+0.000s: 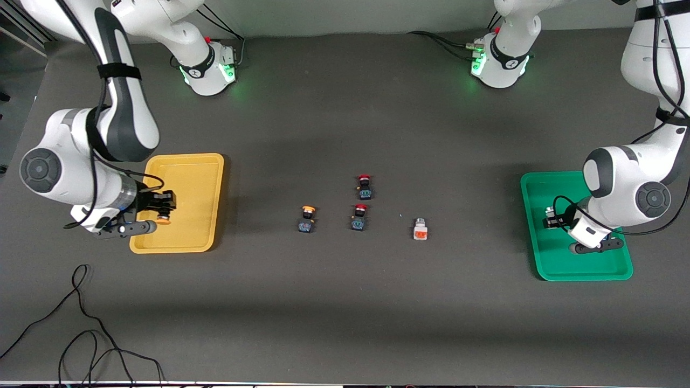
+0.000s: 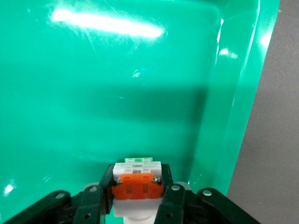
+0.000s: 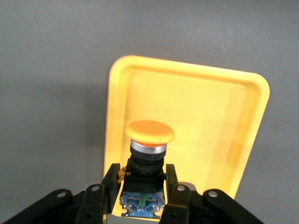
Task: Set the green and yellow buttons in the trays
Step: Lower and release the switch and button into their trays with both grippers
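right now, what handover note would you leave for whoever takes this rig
Left gripper: shut on a whitish-grey push-button switch with orange-red block, over the green plastic tray.
Right gripper: shut on a black push-button switch with round orange-yellow cap, over the yellow plastic tray.
Done: nothing visibly released in either tray.
Left: release both, then fetch the second orange-yellow-capped switch and second whitish-grey switch from mid-table. Leave the two red-capped switches.

Robotics lab: two white arm bases [image 1: 207,67] bolted along a dark grey worktop [image 1: 345,302], loose black cables [image 1: 81,323] trailing near the worktop's edge.
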Controlling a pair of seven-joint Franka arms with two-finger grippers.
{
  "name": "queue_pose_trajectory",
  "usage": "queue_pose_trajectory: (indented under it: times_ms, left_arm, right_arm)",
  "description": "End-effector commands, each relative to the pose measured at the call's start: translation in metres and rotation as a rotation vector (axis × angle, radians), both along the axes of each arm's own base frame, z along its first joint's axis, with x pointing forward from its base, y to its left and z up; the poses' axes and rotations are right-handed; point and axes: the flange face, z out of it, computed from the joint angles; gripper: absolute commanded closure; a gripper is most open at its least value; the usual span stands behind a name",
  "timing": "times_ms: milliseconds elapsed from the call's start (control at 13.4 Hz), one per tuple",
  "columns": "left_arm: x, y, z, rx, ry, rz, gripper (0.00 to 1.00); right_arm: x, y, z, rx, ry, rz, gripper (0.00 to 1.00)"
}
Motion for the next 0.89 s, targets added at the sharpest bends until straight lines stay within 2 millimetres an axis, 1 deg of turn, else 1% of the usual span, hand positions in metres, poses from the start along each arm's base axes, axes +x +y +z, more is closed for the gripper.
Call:
queue_pose_trajectory:
  times_ms: [0,75,149,298,447,522,671,746,820]
  left_arm:
    - [0.011,0.004,0.022,0.014,-0.031,-0.011,0.05]
    - [0.019,0.012,0.033,0.017,-0.046,-0.001,0.03]
    - [0.024,0.019,0.05,0.021,-0.057,0.004,0.03]
    - [0.045,0.024,0.109,0.026,-0.034,-0.005,0.03]
    - [0.065,0.018,0.175,0.024,0.006,-0.023,0.03]
    - [0.069,0.013,0.197,0.018,0.012,-0.043,0.03]
    - [0.071,-0.017,0.222,0.001,0.005,-0.084,0.03]
    - [0.071,-0.037,0.228,-0.008,-0.003,-0.1,0.03]
    - [0.072,-0.067,0.234,-0.018,-0.011,-0.136,0.03]
  right_arm:
    - [-0.023,-0.013,-0.039,0.015,-0.018,0.05,1.0]
    - [-0.031,-0.016,-0.057,0.004,-0.03,0.048,1.0]
    - [-0.039,-0.019,-0.073,-0.003,-0.046,0.042,1.0]
    - [-0.048,-0.02,-0.095,-0.023,-0.062,0.045,1.0]
    - [-0.052,-0.016,-0.113,-0.029,-0.057,0.038,1.0]
    - [-0.055,-0.012,-0.122,-0.019,-0.06,0.025,1.0]
    - [-0.056,-0.006,-0.139,-0.036,-0.052,0.058,1.0]
    - [-0.056,-0.006,-0.145,-0.043,-0.046,0.067,1.0]
    - [-0.056,-0.005,-0.148,-0.043,-0.04,0.065,1.0]
